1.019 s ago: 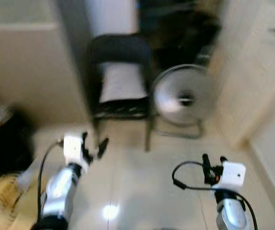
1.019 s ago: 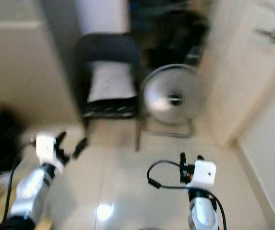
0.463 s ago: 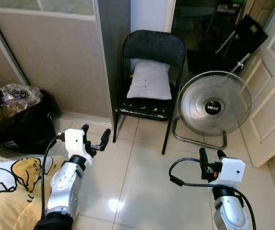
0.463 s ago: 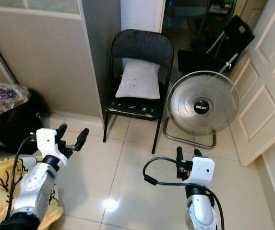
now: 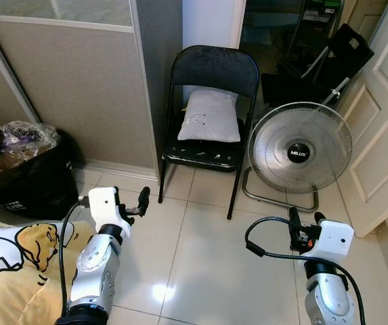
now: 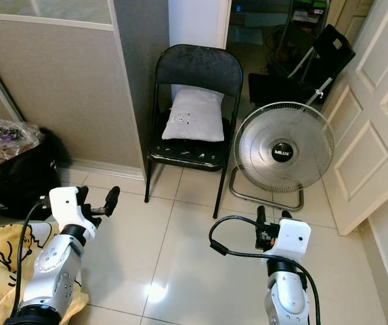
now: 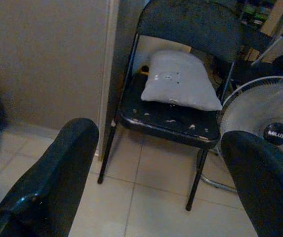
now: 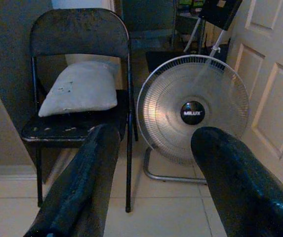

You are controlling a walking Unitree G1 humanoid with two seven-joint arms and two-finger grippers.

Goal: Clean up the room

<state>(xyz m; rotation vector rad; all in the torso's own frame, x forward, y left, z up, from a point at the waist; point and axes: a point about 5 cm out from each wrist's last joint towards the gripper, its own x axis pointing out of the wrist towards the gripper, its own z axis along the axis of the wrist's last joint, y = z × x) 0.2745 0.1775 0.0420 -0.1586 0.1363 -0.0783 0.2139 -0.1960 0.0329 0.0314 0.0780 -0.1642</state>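
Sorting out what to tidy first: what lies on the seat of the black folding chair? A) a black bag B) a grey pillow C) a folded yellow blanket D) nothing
B: a grey pillow rests on the black folding chair, leaning against its backrest.

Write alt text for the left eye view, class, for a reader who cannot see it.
A black folding chair holding a grey pillow stands beside a floor fan on pale tiles. The robot's left gripper and right gripper, both open, hover in front.
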